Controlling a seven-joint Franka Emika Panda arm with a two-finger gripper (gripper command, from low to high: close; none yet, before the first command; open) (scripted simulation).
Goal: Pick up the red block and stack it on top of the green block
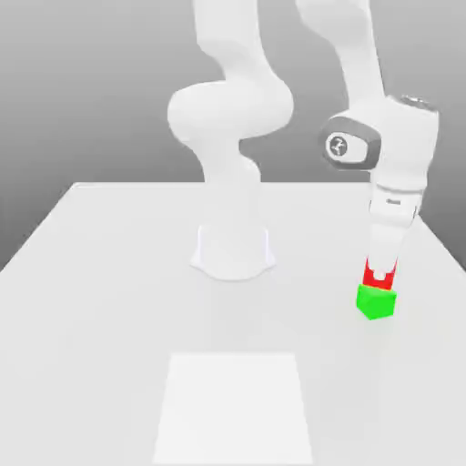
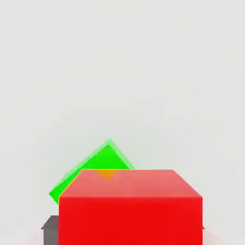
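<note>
The green block [image 1: 376,302] rests on the white table at the exterior view's right. Directly over it is the red block [image 1: 379,274], with my gripper [image 1: 380,273] shut on it from above; its underside looks to be at or just over the green block's top. In the hand view the red block [image 2: 130,206] is large and close, and the green block [image 2: 98,165] peeks out from behind and beneath it, turned at an angle to it. A dark fingertip [image 2: 49,228] shows beside the red block.
The arm's white base [image 1: 233,250] stands at the middle of the table [image 1: 100,291]. A lighter square patch [image 1: 233,405] marks the table's near side. The table's right edge runs close to the blocks.
</note>
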